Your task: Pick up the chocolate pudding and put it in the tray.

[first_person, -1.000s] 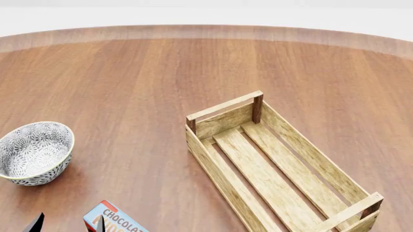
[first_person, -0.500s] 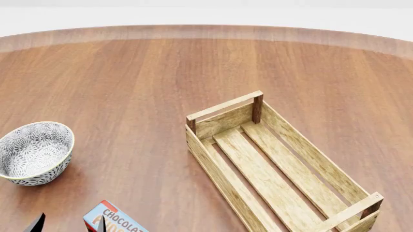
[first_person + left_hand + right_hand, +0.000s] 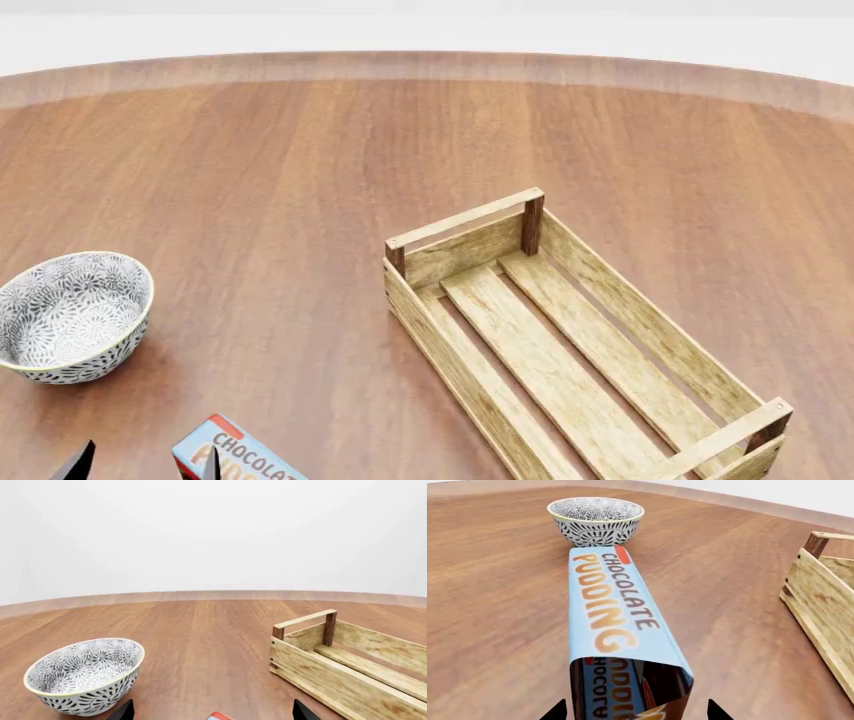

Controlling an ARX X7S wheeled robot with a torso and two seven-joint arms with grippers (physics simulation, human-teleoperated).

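Note:
The chocolate pudding is a light-blue carton with orange lettering. It lies flat on the wooden table at the head view's bottom edge, left of the tray. The tray is a long light-wood slatted crate and holds nothing. My left gripper is open, with its black fingertips just left of the carton. In its own view, only a red corner of the pudding shows between the tips. My right gripper is open, its tips on either side of the near end of the carton. It is out of the head view.
A patterned black-and-white bowl stands on the table to the left, beyond the carton's far end in the right wrist view. The tray also shows in the left wrist view and in the right wrist view. The table's curved far edge is well beyond.
The left fingertips have shifted very slightly to the right. The carton, the bowl and the tray have not moved.

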